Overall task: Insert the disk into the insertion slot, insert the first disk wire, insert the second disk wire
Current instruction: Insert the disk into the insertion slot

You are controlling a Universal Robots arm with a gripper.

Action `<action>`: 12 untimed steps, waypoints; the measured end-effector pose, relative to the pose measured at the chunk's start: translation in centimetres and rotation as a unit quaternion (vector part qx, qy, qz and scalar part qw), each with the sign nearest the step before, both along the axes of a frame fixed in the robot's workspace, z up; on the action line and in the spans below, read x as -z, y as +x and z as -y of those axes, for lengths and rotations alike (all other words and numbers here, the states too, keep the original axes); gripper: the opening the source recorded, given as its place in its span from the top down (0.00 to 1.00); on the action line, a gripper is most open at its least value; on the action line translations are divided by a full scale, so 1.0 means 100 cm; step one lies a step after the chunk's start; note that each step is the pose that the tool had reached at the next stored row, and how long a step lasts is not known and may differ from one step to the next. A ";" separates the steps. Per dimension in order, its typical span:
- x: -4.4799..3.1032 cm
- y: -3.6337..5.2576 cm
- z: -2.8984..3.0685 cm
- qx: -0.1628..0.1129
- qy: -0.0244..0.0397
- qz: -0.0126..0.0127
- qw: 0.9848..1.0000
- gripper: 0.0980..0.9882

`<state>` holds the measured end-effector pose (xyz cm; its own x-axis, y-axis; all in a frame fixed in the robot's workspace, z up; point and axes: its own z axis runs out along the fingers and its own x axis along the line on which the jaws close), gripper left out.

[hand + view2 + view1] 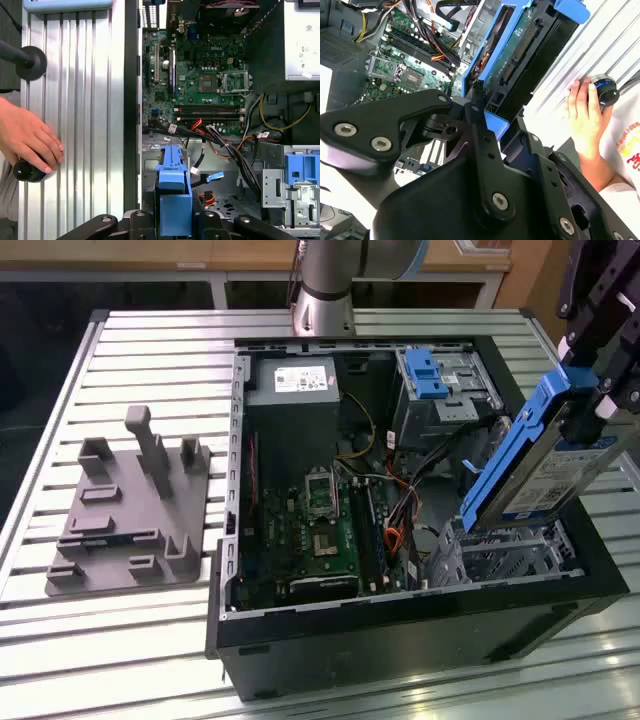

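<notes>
Gripper [592, 390] is high at the exterior view's right, upper part cut off by the frame edge. Its fingers are clamped tight on the disk [545, 472] by the blue carrier. The disk hangs tilted, low end right at the top edge of the insertion slot [510, 558]; can't tell if they touch, and it's not seated in it. The slot is the perforated silver cage in the case's [400, 640] near corner, exterior view's right, w/ its far side partly hidden behind the disk. In the second wrist view the gripper's [487, 112] black links hide the disk's [520, 47] near end; circuit side and connector row face the camera. In the first wrist view the disk [175, 200] is edge-on betw. the fingers, so the label can't be seen. Cables [400, 510], red, orange and black, lie tangled betw. motherboard [320, 530] and cage; can't tell which are the disk wires. A taller bay [428, 375] w/ blue latch stands farther back. A person's hand [30, 142] rests on a black knob [26, 171] over the table [75, 100], arm cut off. A grey fixture [130, 510] sits well apart at the exterior view's left.
</notes>
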<state>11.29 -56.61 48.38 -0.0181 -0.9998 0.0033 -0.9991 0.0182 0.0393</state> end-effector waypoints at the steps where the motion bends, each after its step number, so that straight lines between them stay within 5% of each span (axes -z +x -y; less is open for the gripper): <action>1: 0.0000 0.0000 0.0000 0.000 0.000 0.000 1.000 0.70; 12: 0.0001 0.0000 0.0000 0.000 0.000 0.001 1.000 0.70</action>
